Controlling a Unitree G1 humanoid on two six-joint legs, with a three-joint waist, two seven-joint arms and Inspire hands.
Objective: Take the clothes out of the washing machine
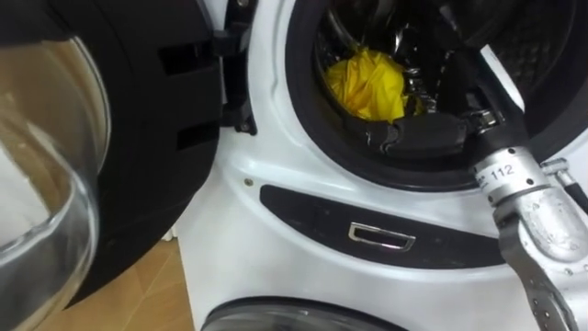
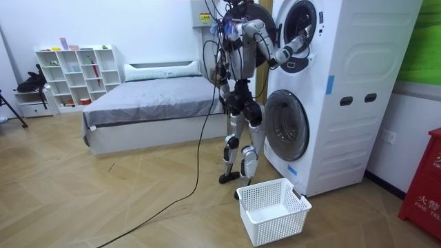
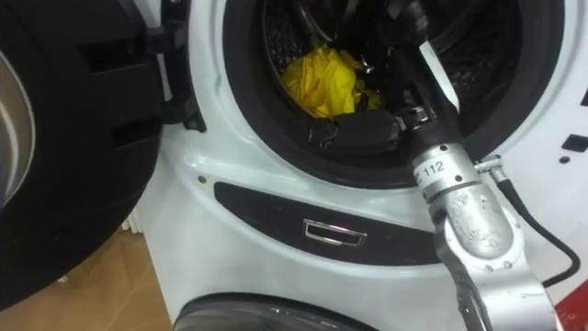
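A crumpled yellow cloth (image 1: 369,85) lies inside the drum of the upper washing machine (image 1: 276,175), just behind the dark door seal. My right arm comes in from the lower right and enters the opening. My right hand (image 1: 421,134) is black and lies low on the seal, right below and beside the yellow cloth (image 3: 323,81). Its fingertips point toward the cloth's lower edge and are partly lost in the dark rim. In the room view I stand upright close to the stacked machines (image 2: 331,89), with that arm raised into the upper drum.
The upper machine's round door (image 1: 119,138) stands swung open on my left, its glass bowl (image 1: 46,202) close to the camera. The lower machine's door (image 1: 303,317) is below. A white laundry basket (image 2: 272,210) stands on the wooden floor by my feet, and a bed (image 2: 151,103) is behind me.
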